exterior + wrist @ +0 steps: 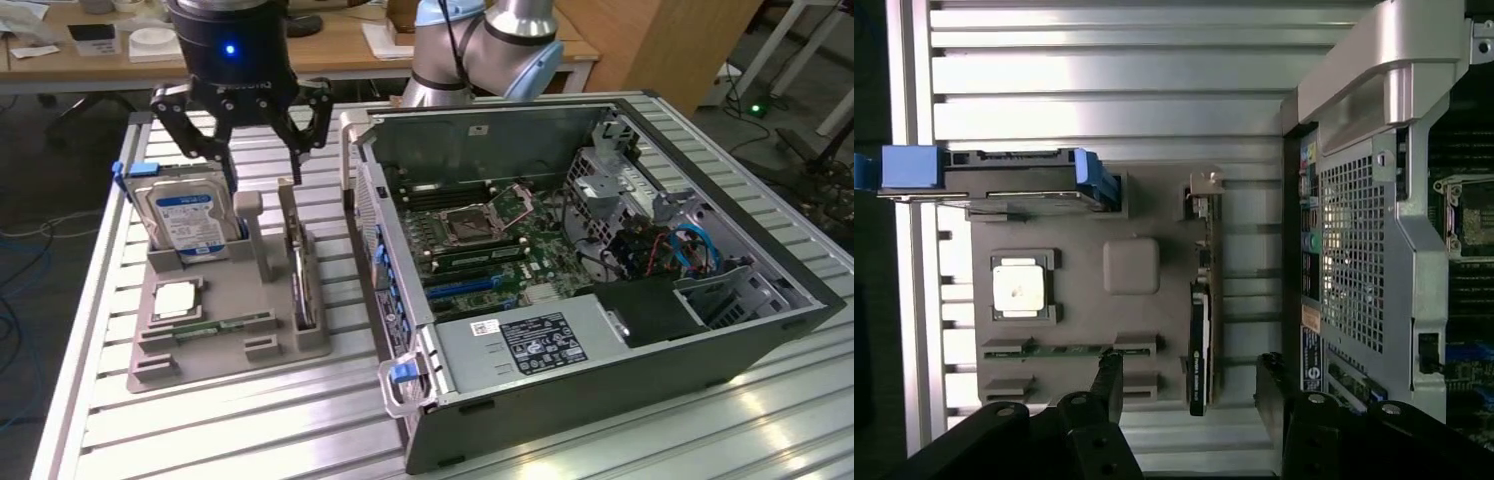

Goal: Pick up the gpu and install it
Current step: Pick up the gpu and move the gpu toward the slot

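Exterior view: the gripper (258,165) hung above the far end of the grey tray (214,362), jaws spread wide and holding nothing. The gpu (304,290) stood on edge in a slot along the tray's side nearest the open computer case (601,300), untouched. A hard drive (187,215) stood upright at the tray's far end, with a processor chip (176,300) lying flat in front of it. Wrist view: the gpu (1199,340), seen edge-on, sat in its slot in line with the gap between the two fingers (1106,385), which were clear of it.
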`<state>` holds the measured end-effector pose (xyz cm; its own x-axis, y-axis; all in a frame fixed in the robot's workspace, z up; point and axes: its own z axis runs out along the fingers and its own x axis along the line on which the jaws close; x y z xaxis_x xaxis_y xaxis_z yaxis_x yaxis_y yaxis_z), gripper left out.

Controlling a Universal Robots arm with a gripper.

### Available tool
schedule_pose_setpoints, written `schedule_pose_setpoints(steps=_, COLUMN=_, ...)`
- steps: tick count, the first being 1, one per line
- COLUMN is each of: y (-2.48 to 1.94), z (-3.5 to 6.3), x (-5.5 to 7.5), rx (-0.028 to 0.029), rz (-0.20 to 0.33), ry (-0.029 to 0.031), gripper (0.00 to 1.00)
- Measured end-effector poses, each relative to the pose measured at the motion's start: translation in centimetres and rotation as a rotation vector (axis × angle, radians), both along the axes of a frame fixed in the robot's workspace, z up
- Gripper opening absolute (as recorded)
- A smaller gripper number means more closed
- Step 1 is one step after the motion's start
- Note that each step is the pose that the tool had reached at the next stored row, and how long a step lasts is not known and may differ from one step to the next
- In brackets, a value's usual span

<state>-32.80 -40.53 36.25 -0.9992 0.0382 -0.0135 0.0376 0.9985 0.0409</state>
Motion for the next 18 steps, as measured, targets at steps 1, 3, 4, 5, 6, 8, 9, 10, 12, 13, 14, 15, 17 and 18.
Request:
schedule_pose_setpoints(steps=1, y=-0.01, z=-0.19, x=0.0, rx=-0.0004, rz=0.000, ry=-0.0001, gripper=0.65)
schedule_pose_setpoints(steps=3, y=-0.03, z=-0.46, x=0.0, rx=-0.0039, rz=0.000, ry=0.0000, gripper=0.65)
schedule_pose_setpoints(steps=4, y=-0.03, z=-0.60, x=0.0, rx=-0.0054, rz=0.001, ry=-0.0001, gripper=0.65)
schedule_pose_setpoints(steps=5, y=-0.03, z=-0.74, x=0.0, rx=-0.0059, rz=0.001, ry=-0.0001, gripper=0.65)
schedule_pose_setpoints(steps=6, y=-0.05, z=-0.87, x=0.0, rx=-0.0061, rz=0.001, ry=0.0000, gripper=0.65)
schedule_pose_setpoints(steps=8, y=-0.11, z=-1.13, x=0.0, rx=-0.0061, rz=0.001, ry=0.0000, gripper=0.65)
schedule_pose_setpoints(steps=9, y=-0.12, z=-1.32, x=0.0, rx=-0.0061, rz=0.001, ry=0.0000, gripper=0.65)
schedule_pose_setpoints(steps=10, y=-0.12, z=-1.50, x=0.0, rx=-0.0062, rz=0.001, ry=0.0000, gripper=0.65)
schedule_pose_setpoints(steps=12, y=-0.14, z=-1.86, x=0.0, rx=-0.0061, rz=0.001, ry=0.0000, gripper=0.65)
schedule_pose_setpoints(steps=13, y=-0.14, z=-2.05, x=0.0, rx=-0.0067, rz=0.002, ry=-0.0002, gripper=0.65)
schedule_pose_setpoints(steps=14, y=-0.15, z=-2.22, x=0.0, rx=-0.0082, rz=0.002, ry=-0.0001, gripper=0.65)
schedule_pose_setpoints(steps=15, y=-0.14, z=-2.40, x=0.0, rx=-0.0091, rz=0.003, ry=0.0000, gripper=0.65)
schedule_pose_setpoints(steps=17, y=-0.14, z=-2.73, x=0.0, rx=-0.0091, rz=0.004, ry=0.0000, gripper=0.65)
schedule_pose_setpoints(steps=18, y=-0.13, z=-2.91, x=0.0, rx=-0.0091, rz=0.004, ry=0.0000, gripper=0.65)
